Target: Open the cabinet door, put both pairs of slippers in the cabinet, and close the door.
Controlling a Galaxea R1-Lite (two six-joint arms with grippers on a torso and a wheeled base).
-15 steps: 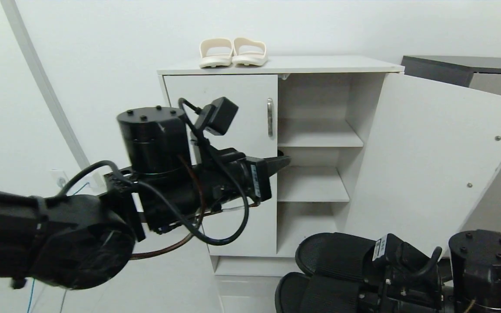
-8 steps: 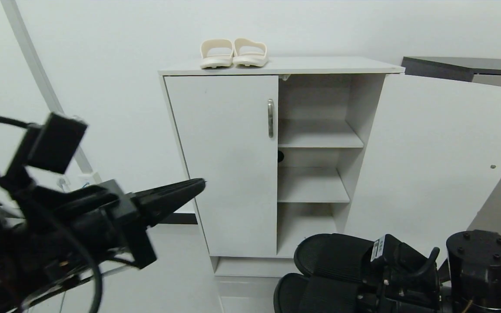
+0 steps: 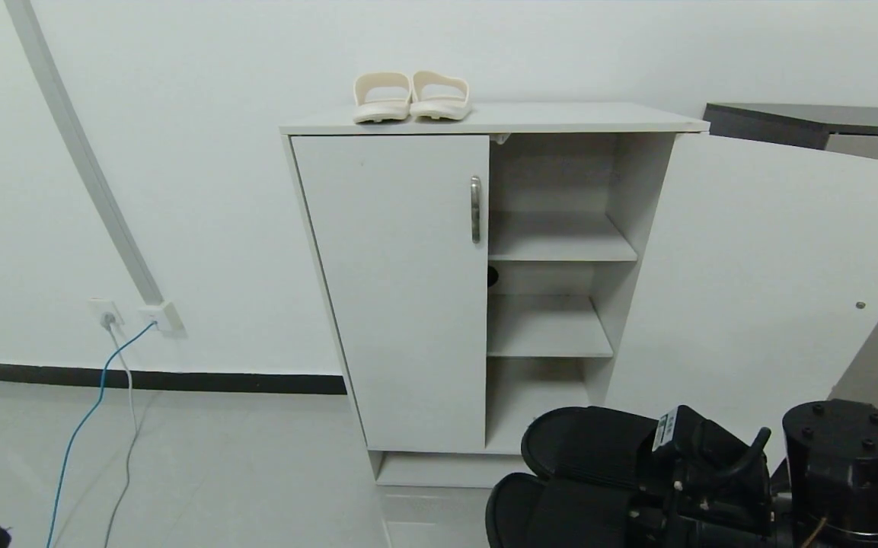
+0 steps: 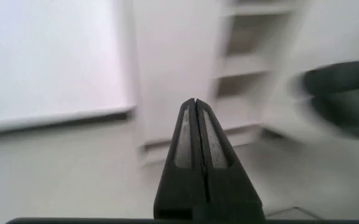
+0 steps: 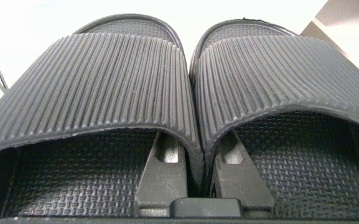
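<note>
Right gripper point(image 5: 196, 146) clamps black slippers point(image 3: 583, 457) by touching inner sides, so the pr lifts as one; door point(image 3: 758, 274) open for loading (white slippers point(image 3: 412, 95) atop cabinet point(image 3: 560, 118)). Left gripper point(image 4: 195, 107) closed, empty.

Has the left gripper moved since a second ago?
Yes. The left gripper has pulled back from the cabinet shelf opening, leftward and down past the closed left door.

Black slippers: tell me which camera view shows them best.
The right wrist view: the black slippers lie side by side, ribbed straps clear, with the right hand shut on their adjoining sides. The head view shows them low by the cabinet, partly hidden. The left wrist view shows a blurred dark shape.
</note>
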